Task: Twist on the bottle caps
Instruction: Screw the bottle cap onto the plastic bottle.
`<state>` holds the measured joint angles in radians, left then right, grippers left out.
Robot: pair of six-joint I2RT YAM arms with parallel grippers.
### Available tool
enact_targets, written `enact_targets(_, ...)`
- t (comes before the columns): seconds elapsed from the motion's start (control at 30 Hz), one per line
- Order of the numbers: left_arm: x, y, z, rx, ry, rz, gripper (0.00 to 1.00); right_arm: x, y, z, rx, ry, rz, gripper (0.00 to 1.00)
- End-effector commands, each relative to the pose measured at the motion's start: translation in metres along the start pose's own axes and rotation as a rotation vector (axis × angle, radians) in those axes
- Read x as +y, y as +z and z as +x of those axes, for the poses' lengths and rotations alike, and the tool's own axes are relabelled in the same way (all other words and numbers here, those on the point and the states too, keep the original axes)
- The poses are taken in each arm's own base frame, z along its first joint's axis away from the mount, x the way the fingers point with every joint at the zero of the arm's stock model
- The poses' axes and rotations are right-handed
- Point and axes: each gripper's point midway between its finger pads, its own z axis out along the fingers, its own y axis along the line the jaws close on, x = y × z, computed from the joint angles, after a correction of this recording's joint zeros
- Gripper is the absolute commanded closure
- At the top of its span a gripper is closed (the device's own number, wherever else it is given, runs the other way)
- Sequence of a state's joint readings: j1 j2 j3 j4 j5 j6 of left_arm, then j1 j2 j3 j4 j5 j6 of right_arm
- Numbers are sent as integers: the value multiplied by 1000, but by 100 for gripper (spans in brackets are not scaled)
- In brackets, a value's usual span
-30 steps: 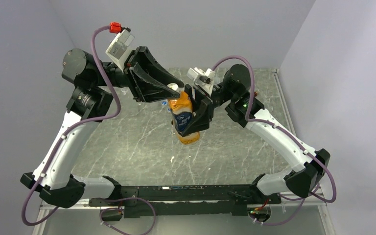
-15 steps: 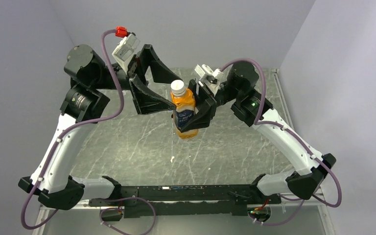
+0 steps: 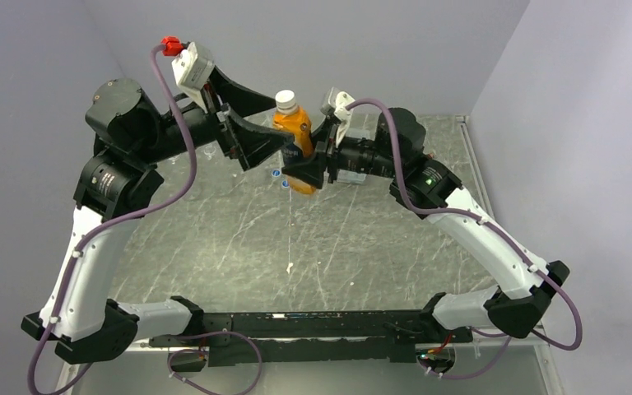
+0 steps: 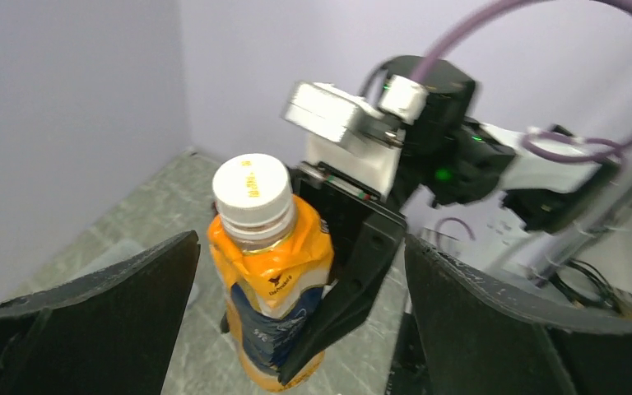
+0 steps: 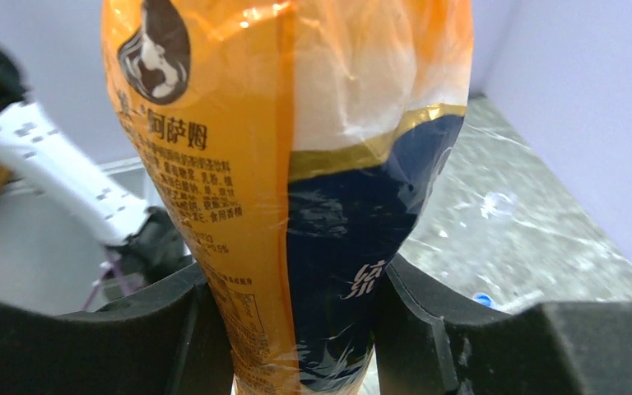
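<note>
With the left gripper point(image 3: 265, 122) spread open, only the clenched right gripper point(image 3: 303, 164) holds the orange, blue-labelled plastic bottle point(image 3: 294, 123) aloft, so it could slip, its round white cap point(image 4: 251, 191) perhaps loose.

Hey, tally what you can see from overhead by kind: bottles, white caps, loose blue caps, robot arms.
orange bottle: 1
white cap, on that bottle: 1
blue caps, on the table, partly hidden: 2
robot arms, left arm and right arm: 2
Total: 6
</note>
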<state>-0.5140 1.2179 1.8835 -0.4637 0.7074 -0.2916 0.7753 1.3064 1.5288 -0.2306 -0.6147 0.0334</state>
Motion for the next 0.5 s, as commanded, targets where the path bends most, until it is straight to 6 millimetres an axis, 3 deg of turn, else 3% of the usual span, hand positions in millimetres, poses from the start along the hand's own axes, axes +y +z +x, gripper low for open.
enact_targets(0.0, 43, -4, -9, -37, 24, -243, 0, -45, 2, -3, 5, -48, 293, 100)
enact_targets(0.33, 81, -2, -18, -88, 8, -416, 1, -71, 17, 10, 34, -41, 503, 100)
enact_targets(0.47, 95, 1, -12, -70, -11, -472, 1, -75, 22, 11, 33, -36, 522, 100)
